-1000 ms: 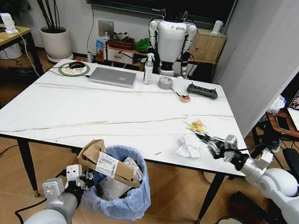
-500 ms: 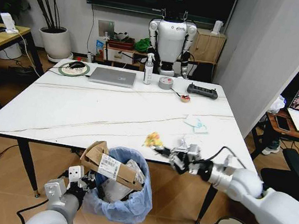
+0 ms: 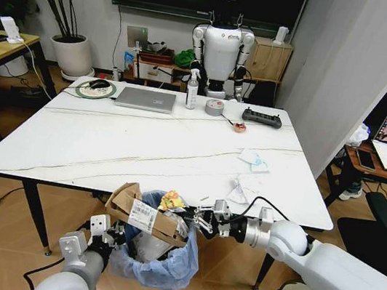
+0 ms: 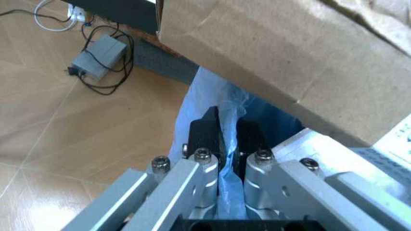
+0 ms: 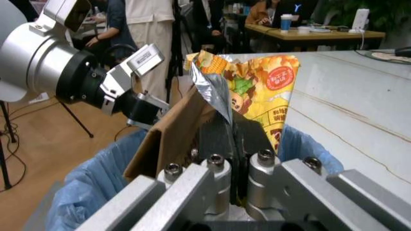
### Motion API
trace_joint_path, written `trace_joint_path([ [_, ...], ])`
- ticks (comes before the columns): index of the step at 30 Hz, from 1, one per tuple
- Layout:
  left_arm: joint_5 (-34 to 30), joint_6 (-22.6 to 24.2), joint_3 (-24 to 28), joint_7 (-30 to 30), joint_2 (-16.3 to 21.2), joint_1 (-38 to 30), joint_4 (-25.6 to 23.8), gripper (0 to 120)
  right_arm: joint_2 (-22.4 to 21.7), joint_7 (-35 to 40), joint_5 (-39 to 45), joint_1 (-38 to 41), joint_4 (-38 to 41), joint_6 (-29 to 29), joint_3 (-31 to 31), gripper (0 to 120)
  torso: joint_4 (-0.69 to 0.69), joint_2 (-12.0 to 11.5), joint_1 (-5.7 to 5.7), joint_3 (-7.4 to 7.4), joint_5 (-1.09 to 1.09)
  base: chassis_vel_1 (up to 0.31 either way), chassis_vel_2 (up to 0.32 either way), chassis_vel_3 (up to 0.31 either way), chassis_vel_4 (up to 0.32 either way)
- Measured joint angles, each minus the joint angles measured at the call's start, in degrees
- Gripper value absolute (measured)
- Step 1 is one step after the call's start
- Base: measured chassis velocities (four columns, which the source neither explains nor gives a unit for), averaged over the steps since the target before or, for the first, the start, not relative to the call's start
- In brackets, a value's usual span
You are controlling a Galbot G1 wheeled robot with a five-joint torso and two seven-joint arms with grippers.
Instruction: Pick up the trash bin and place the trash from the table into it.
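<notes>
The right pincer (image 3: pixel 199 216) is pinching a yellow snack wrapper (image 3: pixel 172 201) above the trash bin (image 3: pixel 161 258). The left pincer (image 3: pixel 114 235) is pinching the bin's blue bag (image 4: pixel 226 144). The wrapper may be landing on the protruding cardboard box (image 3: pixel 142 213) and sliding outside.

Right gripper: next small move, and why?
Probably open the right gripper and drop the yellow snack wrapper. It is shut on the wrapper above the trash bin, beside the cardboard box, and the left gripper holds the bin's blue bag at the table edge.
</notes>
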Motion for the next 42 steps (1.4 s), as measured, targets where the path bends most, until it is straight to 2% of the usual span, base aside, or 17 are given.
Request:
trace_joint_path([
  [17,-0.10,0.02,0.05,0.00,-0.13,-0.33,0.28,0,2.76,-0.22,-0.33,1.53,-2.35,0.21,-2.35,0,0.00,0.00,0.00,0.00,0.01,0.000,0.000,0.000,0.000],
  [42,-0.11,0.02,-0.08,-0.02,-0.27,-0.14,-0.08,0,4.62,0.07,-1.27,2.15,-5.20,1.06,-3.78,0,0.00,0.00,0.00,0.00,0.01,0.000,0.000,0.000,0.000],
])
